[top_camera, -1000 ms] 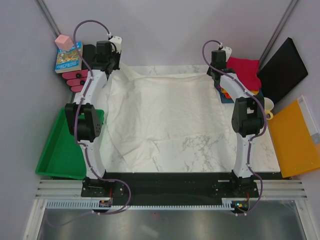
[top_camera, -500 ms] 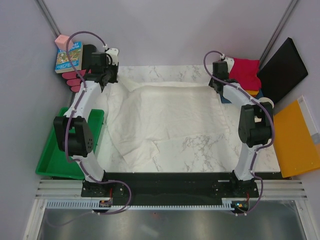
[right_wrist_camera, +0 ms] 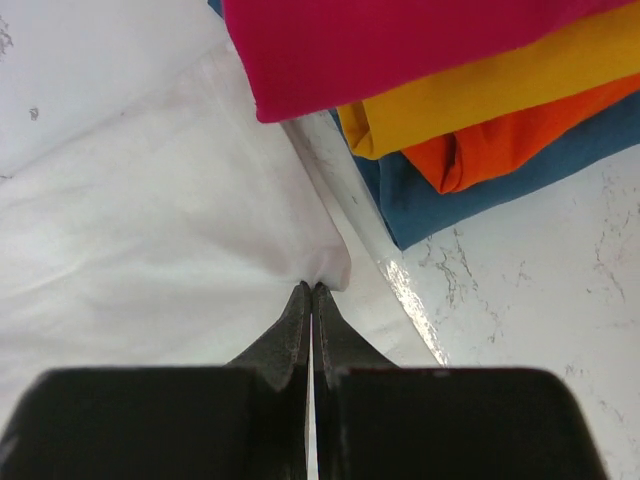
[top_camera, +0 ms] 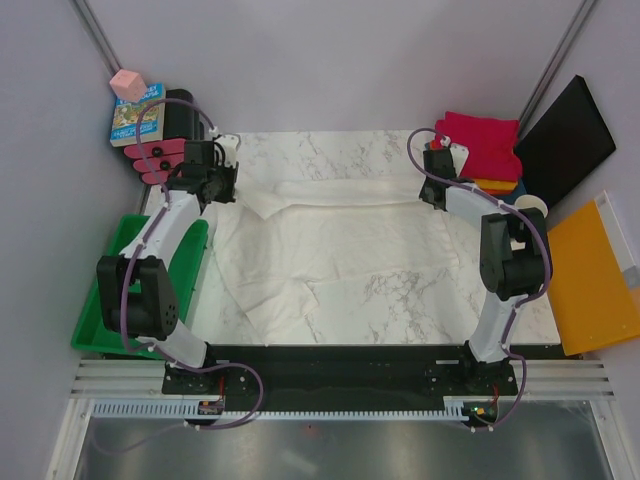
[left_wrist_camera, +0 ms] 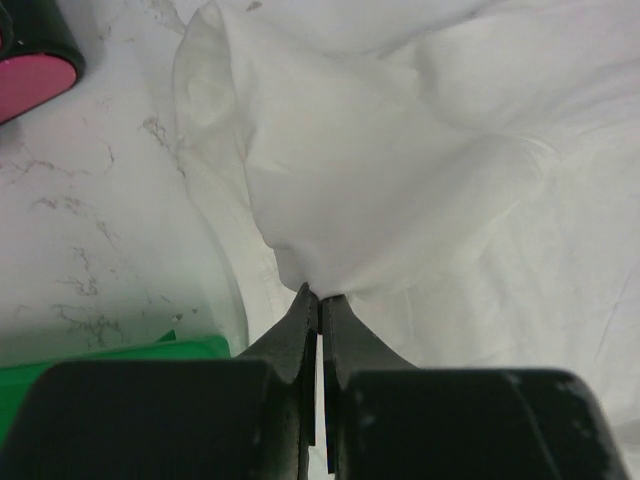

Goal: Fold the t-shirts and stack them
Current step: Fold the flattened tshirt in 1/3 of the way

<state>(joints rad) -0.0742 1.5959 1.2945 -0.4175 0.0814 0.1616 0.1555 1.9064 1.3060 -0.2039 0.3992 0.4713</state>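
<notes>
A large off-white t-shirt [top_camera: 330, 240] lies wrinkled across the marble table, its far edge lifted into a fold. My left gripper [top_camera: 228, 188] is shut on the shirt's far left corner; in the left wrist view the cloth [left_wrist_camera: 400, 180] bunches up from the pinched tips [left_wrist_camera: 320, 297]. My right gripper [top_camera: 432, 198] is shut on the far right corner, its tips [right_wrist_camera: 312, 290] nipping the white cloth [right_wrist_camera: 150, 230]. Just beyond them sits a stack of folded t-shirts: magenta [right_wrist_camera: 400, 40] on top, then yellow-orange [right_wrist_camera: 480, 90], orange [right_wrist_camera: 520, 140] and dark blue [right_wrist_camera: 450, 200] underneath. The stack [top_camera: 488, 145] is at the table's far right corner.
A green bin [top_camera: 110, 310] stands on the table's left side. A book [top_camera: 138, 118] with a pink block [top_camera: 126, 84] and pink-and-black objects [top_camera: 160, 160] sit at the far left. A black board [top_camera: 565, 140] and an orange-yellow board [top_camera: 590, 275] lie to the right.
Both grippers have come toward the near side and lower, bringing the shirt's far edge with them. The cloth that reached the far edge now folds over itself further forward.
</notes>
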